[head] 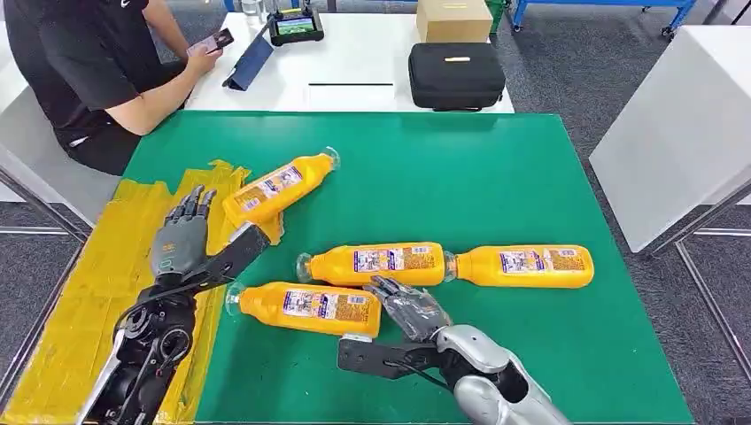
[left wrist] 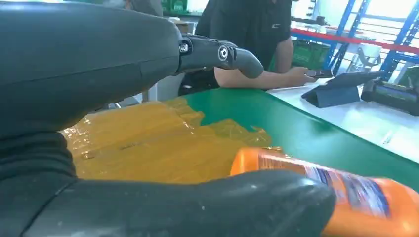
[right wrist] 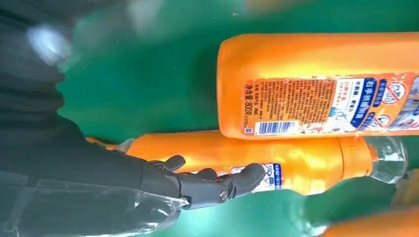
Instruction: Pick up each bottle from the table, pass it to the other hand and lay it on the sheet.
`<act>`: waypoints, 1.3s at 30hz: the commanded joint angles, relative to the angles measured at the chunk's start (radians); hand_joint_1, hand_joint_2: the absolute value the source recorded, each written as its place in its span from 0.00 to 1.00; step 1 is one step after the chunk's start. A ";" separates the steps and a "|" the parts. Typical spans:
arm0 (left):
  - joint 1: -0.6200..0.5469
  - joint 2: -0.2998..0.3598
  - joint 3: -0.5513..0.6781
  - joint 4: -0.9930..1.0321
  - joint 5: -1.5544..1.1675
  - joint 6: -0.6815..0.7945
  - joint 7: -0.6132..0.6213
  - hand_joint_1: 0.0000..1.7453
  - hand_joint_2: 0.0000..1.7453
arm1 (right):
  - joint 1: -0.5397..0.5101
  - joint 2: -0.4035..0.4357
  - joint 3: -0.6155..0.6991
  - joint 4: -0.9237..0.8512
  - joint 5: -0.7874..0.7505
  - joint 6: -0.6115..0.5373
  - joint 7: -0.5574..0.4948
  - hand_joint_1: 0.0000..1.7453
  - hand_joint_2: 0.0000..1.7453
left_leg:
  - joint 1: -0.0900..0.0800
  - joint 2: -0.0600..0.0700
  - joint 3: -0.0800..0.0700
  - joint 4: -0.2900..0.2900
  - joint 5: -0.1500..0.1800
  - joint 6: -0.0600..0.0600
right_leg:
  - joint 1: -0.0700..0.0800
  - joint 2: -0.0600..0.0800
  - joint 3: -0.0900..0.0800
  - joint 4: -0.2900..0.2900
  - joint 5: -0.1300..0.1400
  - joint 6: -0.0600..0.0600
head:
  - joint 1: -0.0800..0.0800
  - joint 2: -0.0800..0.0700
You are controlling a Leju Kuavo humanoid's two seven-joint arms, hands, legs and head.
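— Orange bottles, four of them, all lying flat on the green table (head: 496,168). Which sits nearest the right hand (head: 409,305)?

— The near bottle (head: 305,306), just beside that hand on its thumb side, clear cap pointing toward the yellow sheet (head: 89,292). The hand's fingers (right wrist: 232,180) are loosely curled and spread, with nothing clamped between them; their tips hover by the side of the middle bottle (head: 376,263), just past the hand.

— So it has no hold on anything?

— None that shows. It hovers; it does not grip.

— And the left hand (head: 181,235)?

— Flat over the yellow sheet, fingers straight and apart, holding nothing. Just ahead of it and toward its thumb side lies the slanted bottle (head: 279,186), its base end over the sheet's edge and its cap out over the green.

— The fourth?

— The far-right bottle (head: 527,266), in line with the middle one, neck almost meeting its base, beyond the right hand on the side away from the sheet.

— Farther out?

— A white table (head: 354,66) with a black case (head: 456,75), a cardboard box (head: 453,19) and a seated person (head: 89,62) holding a phone (head: 217,40).
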 commanded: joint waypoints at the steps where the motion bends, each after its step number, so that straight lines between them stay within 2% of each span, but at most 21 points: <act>1: -0.039 -0.052 0.039 0.049 0.066 0.002 -0.024 0.00 0.00 | -0.042 0.018 0.000 0.084 0.013 0.011 0.012 0.00 1.00 | 0.001 0.000 0.003 0.000 -0.001 -0.003 | 0.000 -0.001 0.003 0.000 0.000 0.001 | 0.000 0.000; 6: -0.004 -0.113 0.047 -0.042 0.300 0.121 -0.124 0.00 0.00 | -0.056 0.052 -0.027 0.134 0.055 0.009 0.016 0.00 1.00 | 0.000 0.000 0.001 0.000 0.000 -0.002 | 0.000 -0.001 0.001 0.000 0.000 0.000 | 0.000 0.000; 10: 0.052 -0.106 -0.013 -0.138 0.403 0.181 -0.163 0.00 0.00 | -0.071 0.077 -0.017 0.141 0.072 0.000 0.010 0.00 1.00 | 0.000 0.003 0.005 0.000 -0.003 -0.004 | 0.000 0.000 0.005 0.000 -0.002 0.001 | 0.000 0.000; 12: 0.076 -0.104 -0.020 -0.177 0.435 0.205 -0.172 0.00 0.00 | -0.070 0.083 -0.012 0.128 0.075 -0.002 0.010 0.00 1.00 | 0.000 0.002 0.001 0.000 -0.001 -0.002 | 0.000 0.001 0.001 0.000 0.000 0.000 | 0.000 0.000; 13: 0.087 -0.101 -0.020 -0.193 0.444 0.217 -0.182 0.00 0.00 | -0.071 0.084 -0.007 0.123 0.084 -0.007 0.010 0.00 0.00 | 0.000 0.003 0.002 0.000 -0.001 -0.003 | 0.000 0.001 0.002 0.000 -0.001 0.000 | 0.000 0.000; 24: 0.105 -0.103 -0.016 -0.223 0.476 0.236 -0.201 0.00 0.00 | -0.068 0.088 -0.007 0.114 0.092 -0.016 0.011 0.00 0.00 | 0.000 0.001 0.002 0.000 0.000 -0.002 | 0.000 0.000 0.001 0.000 0.000 0.000 | 0.000 0.000; 25: 0.109 -0.106 -0.008 -0.230 0.504 0.251 -0.222 0.00 0.00 | -0.065 0.088 -0.008 0.110 0.095 -0.020 0.009 0.00 0.00 | 0.001 0.002 0.005 0.000 -0.002 -0.005 | 0.000 -0.001 0.005 0.000 -0.001 0.001 | 0.000 0.000; 26: 0.118 -0.112 -0.002 -0.245 0.541 0.269 -0.247 0.00 0.00 | -0.064 0.092 -0.009 0.107 0.098 -0.027 0.005 0.00 0.00 | 0.000 0.001 0.001 0.000 0.000 -0.002 | 0.000 0.000 0.001 0.000 0.000 0.000 | 0.000 0.000; 31: 0.162 -0.108 0.018 -0.316 0.667 0.322 -0.310 0.00 0.00 | -0.069 0.117 0.012 0.090 0.087 -0.034 -0.018 0.00 0.00 | 0.000 0.003 0.002 0.000 -0.001 -0.002 | 0.000 0.002 0.001 0.000 -0.001 0.000 | 0.000 0.000; 32: 0.165 -0.105 0.024 -0.320 0.695 0.331 -0.318 0.00 0.00 | -0.078 0.125 0.029 0.096 0.086 -0.033 -0.021 0.00 1.00 | 0.000 0.002 0.001 0.000 -0.001 -0.002 | 0.000 0.001 0.000 0.000 0.000 0.000 | 0.000 0.000; 39: 0.173 -0.083 0.025 -0.293 0.732 0.351 -0.337 0.00 0.00 | -0.106 0.172 0.079 0.194 0.077 -0.013 -0.008 0.00 1.00 | 0.001 0.003 0.004 -0.001 -0.001 -0.003 | 0.000 0.002 0.003 0.000 0.000 0.000 | 0.000 0.000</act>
